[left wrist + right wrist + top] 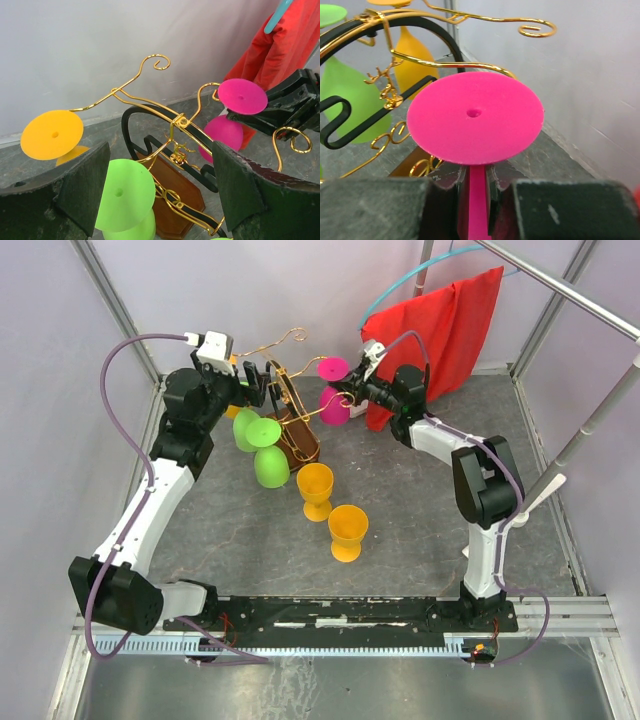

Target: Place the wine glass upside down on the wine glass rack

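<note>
The wine glass rack, gold wire on a brown wooden base, stands at the back middle. My right gripper is shut on the stem of a pink wine glass, held upside down with its foot up, right beside a gold scroll arm. I cannot tell whether the foot touches the wire. My left gripper is open and empty at the rack's left side, and its fingers frame the rack. The pink glass also shows there.
Two green glasses and an orange one hang upside down on the rack. Two more orange glasses stand on the table in front. A red cloth hangs at the back right behind the right arm.
</note>
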Controlling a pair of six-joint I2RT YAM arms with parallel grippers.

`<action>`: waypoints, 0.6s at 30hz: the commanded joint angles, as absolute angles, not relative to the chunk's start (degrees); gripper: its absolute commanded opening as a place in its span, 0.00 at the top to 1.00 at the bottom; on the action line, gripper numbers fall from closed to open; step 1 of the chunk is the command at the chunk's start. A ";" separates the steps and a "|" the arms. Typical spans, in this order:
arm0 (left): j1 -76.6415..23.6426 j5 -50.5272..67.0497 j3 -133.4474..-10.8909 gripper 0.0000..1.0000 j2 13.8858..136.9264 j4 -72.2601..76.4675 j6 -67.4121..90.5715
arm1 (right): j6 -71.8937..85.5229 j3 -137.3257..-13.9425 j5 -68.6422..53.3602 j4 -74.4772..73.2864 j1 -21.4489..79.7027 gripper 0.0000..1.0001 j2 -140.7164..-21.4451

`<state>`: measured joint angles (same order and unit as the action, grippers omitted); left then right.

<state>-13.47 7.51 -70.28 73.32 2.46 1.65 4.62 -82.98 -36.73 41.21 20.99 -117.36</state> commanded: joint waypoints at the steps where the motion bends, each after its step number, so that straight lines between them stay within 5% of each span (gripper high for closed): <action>1: -13.18 6.70 -70.49 0.11 71.09 4.66 -0.18 | 3.20 -81.06 -33.00 44.12 18.94 0.99 -112.35; 18: -13.18 6.77 -69.54 0.11 71.03 5.28 0.31 | 0.57 -78.40 -31.53 39.33 20.52 0.99 -106.33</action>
